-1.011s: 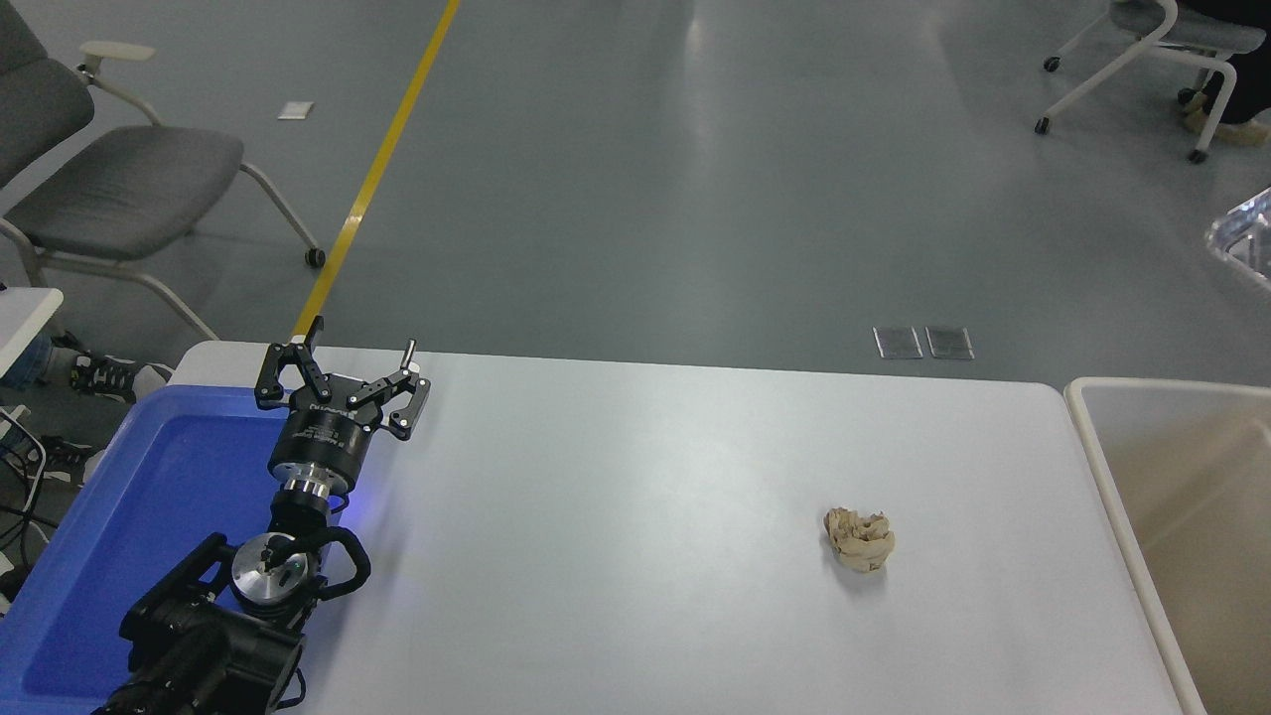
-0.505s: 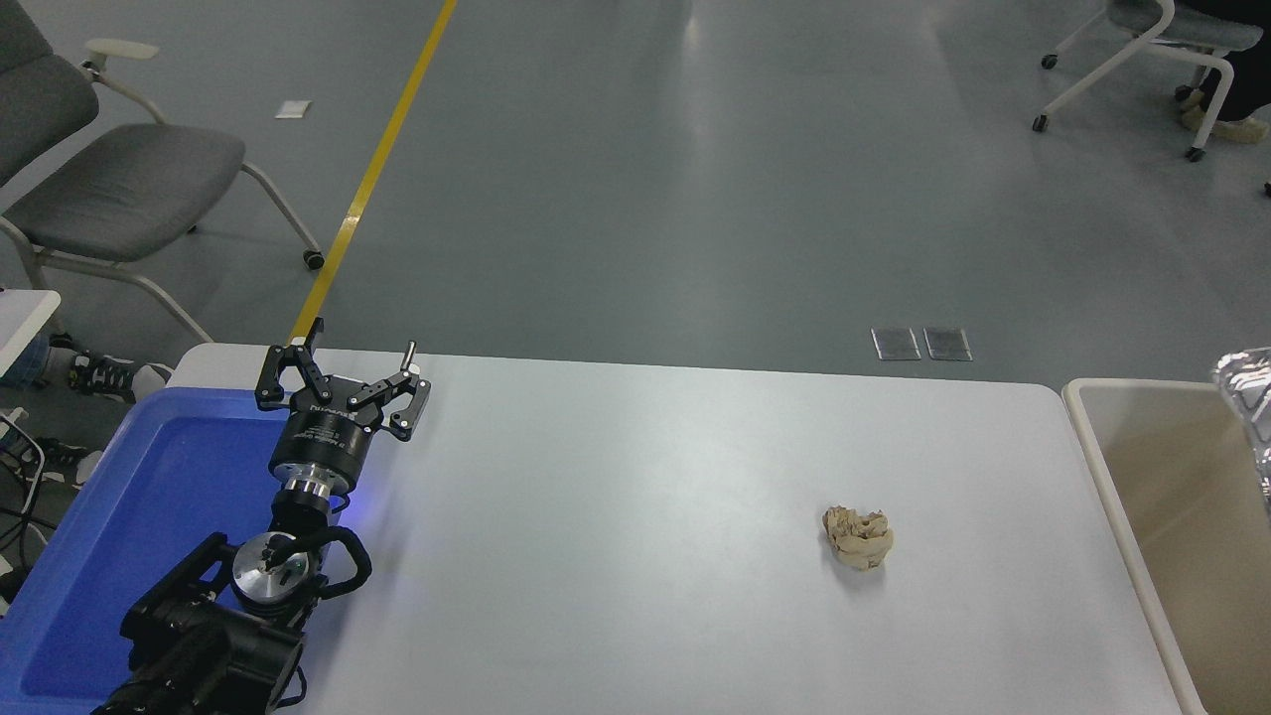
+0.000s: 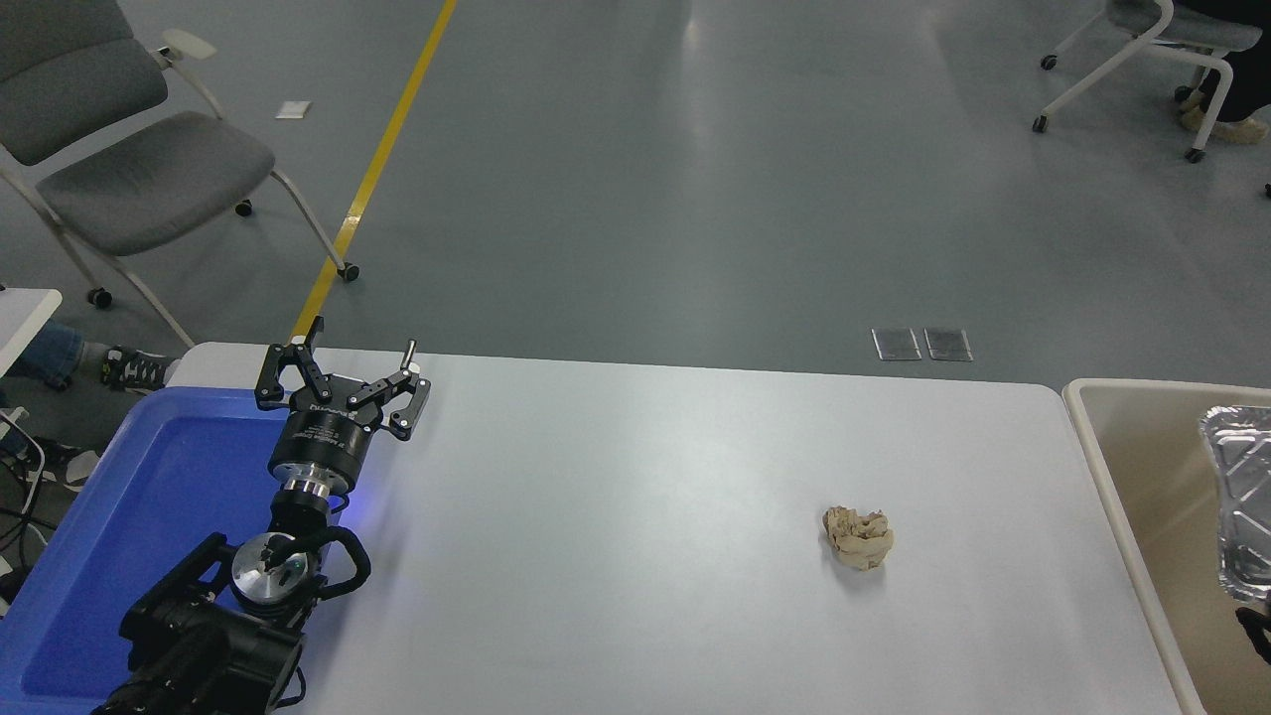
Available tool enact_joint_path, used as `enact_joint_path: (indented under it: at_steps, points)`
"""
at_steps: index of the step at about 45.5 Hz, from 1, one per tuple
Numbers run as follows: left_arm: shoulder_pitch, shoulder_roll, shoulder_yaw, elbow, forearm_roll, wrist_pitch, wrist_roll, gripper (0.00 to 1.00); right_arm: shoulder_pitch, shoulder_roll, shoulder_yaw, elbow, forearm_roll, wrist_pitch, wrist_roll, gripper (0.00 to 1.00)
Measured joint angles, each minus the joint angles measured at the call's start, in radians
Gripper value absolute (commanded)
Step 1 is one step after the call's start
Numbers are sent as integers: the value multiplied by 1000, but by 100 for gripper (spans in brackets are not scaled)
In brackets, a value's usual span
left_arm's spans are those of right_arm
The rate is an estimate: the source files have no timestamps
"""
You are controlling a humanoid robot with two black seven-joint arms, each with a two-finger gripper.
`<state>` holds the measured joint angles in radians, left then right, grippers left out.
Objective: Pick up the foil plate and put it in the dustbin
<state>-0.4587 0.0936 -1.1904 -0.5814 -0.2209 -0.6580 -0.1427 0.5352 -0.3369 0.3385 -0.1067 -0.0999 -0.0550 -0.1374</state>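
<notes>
The foil plate (image 3: 1241,497) is a shiny silver tray with an embossed base. My right gripper holds it over the dustbin (image 3: 1142,384) at the right edge of the picture, partly cut off by the frame. The dustbin has a beige inside and an off-white rim and stands against the table's right end. A small black part of my right arm (image 3: 1256,634) shows at the right edge, by the plate's lower end. Its gripper is shut on the plate. My left gripper (image 3: 362,340) is open and empty, parked at the lower left.
A crumpled beige paper wad (image 3: 860,537) lies on the white table right of centre. A blue plastic tray (image 3: 149,497) sits at the table's left end under my left arm. A grey chair (image 3: 129,179) and a person's shoe (image 3: 129,369) are at the far left.
My right gripper has brought the foil plate from high at the right edge down over the dustbin. The grey chair at the left has rolled to the right. My left arm has not moved.
</notes>
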Motion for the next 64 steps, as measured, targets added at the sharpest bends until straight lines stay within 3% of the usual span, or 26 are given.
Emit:
enact_joint_path:
  at_steps: [2,3,36,52,64]
  points:
    - [0,0,0,0,0,0,0,99,-3,2,5,2,0,-1,0,97]
    - [0,0,0,0,0,0,0,99,-4,3,7,3,0,-1,0,100]
    - [0,0,0,0,1,0,0,99,59,-60,-15,66,-7,9,2,100]
    - [0,0,0,0,2,0,0,99,270,-222,-238,260,-18,9,-1,100]
    - [0,0,0,0,1,0,0,99,523,-438,-442,665,-107,2,-7,100]
